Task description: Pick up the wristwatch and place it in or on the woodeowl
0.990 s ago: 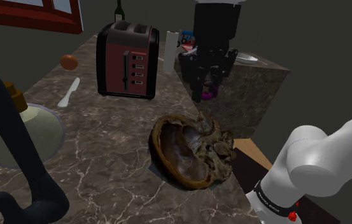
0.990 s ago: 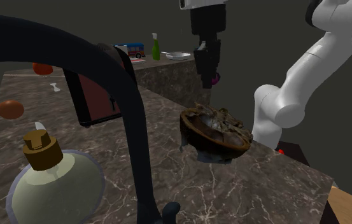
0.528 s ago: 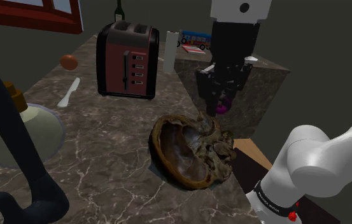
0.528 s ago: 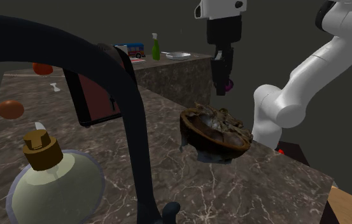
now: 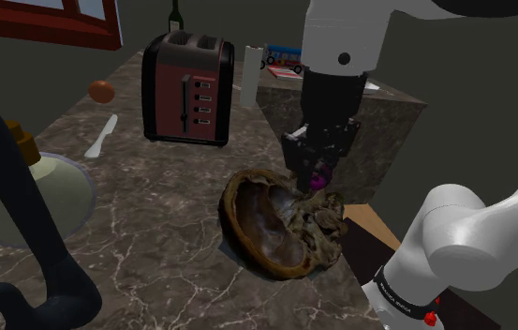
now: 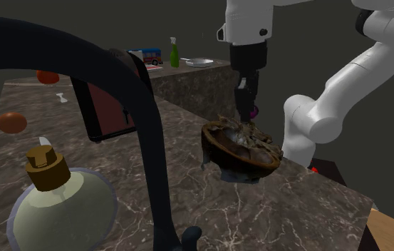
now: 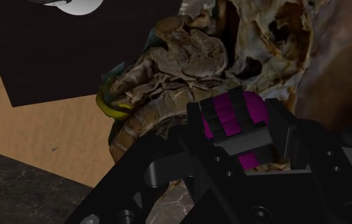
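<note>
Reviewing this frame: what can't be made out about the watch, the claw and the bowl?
Wristwatch dial: in the wrist view, the fingers of the claw cover it; magenta and black bands show.
Gap between wristwatch and wooden bowl: in the shoulder view the claw stands in front; in the second exterior view it is too small to tell.
Toaster: in the second exterior view, the dark tap crosses it.
</note>
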